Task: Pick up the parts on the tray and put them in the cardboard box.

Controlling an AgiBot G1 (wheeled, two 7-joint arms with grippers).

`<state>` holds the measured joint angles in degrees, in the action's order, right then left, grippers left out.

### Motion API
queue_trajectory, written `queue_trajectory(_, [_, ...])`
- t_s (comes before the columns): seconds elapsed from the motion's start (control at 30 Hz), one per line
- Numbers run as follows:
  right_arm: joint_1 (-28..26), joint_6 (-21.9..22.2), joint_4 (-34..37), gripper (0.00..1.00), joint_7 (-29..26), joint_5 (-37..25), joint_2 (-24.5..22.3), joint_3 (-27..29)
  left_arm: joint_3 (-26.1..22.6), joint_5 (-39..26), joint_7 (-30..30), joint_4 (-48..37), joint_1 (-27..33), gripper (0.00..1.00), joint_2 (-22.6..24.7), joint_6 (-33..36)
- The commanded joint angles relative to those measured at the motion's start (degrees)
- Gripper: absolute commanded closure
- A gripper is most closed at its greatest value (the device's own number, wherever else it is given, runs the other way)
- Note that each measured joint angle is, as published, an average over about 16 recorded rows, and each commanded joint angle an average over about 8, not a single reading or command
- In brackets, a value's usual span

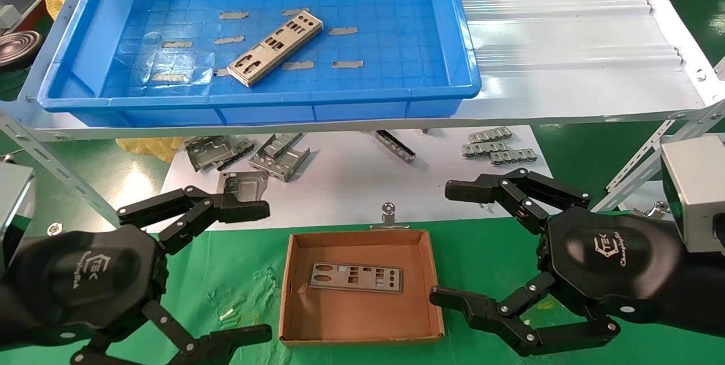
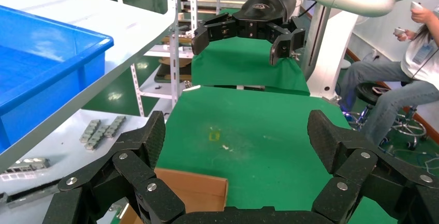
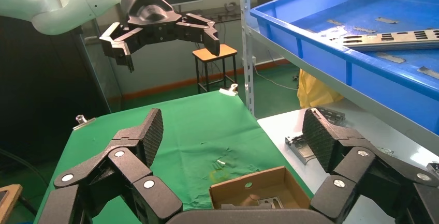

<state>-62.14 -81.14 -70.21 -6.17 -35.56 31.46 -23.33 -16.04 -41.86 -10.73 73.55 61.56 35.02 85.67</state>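
- Green cloth covers the tabletop (image 1: 238, 274), with a white board at its far edge and a white shelf raised above that.
- Left end effector (image 1: 249, 271) hovers over the near left part of the tabletop, fingers spread wide apart and holding nothing; the left wrist view shows it (image 2: 238, 146) above the green cloth.
- Right end effector (image 1: 453, 243) hovers over the near right part, just beside the right wall of the cardboard box, its fingers also wide apart and empty; in the right wrist view (image 3: 233, 136) the box sits below it.
- Cardboard box (image 1: 294, 291) rests on the green cloth between the two end effectors, near the far edge at the middle. One part (image 1: 355, 278) lies flat on its floor.
- Blue tray (image 1: 255, 101) sits on the raised shelf beyond the far edge, towards the left. A second part (image 1: 276, 47) lies diagonally on its gridded floor, among short grey tape strips (image 1: 347, 64).
- Bent grey brackets (image 1: 280, 155) lie scattered on the white board under the shelf, along the far edge.
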Motion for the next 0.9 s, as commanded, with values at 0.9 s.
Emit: queue_trajectory(0.9, [0.0,0.0,0.0,0.0,0.0,0.0,0.0,0.0,0.0,0.0,0.0,0.0,0.0,0.0,0.0,0.0])
